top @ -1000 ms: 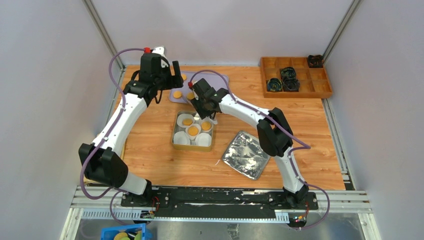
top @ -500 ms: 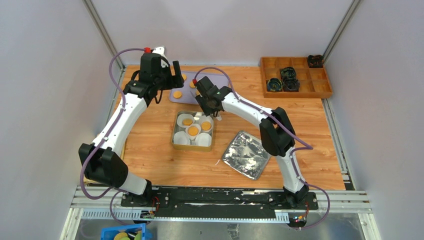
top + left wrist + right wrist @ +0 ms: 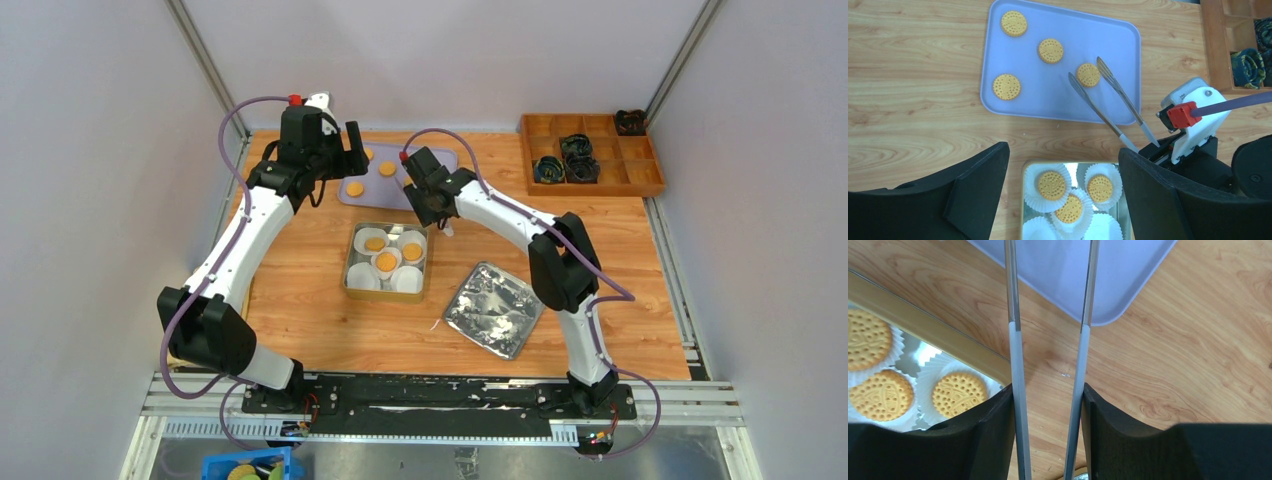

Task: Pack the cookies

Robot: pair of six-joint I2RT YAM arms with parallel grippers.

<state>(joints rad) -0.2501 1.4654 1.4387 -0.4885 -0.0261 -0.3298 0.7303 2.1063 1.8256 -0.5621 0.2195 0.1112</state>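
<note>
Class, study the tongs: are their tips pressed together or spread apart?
Spread apart. The tongs show two tips lying either side of one cookie on the tray, a gap between them.

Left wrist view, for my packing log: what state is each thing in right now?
Tray: holds four loose cookies.
Tin: uncovered; three liners hold a cookie each, the others are empty.
Lid: off, lying on the table beside the tin.
Tongs: open, tips either side of one tray cookie.
Right tool: part open, holding the tongs.
Left tool: open, empty.
</note>
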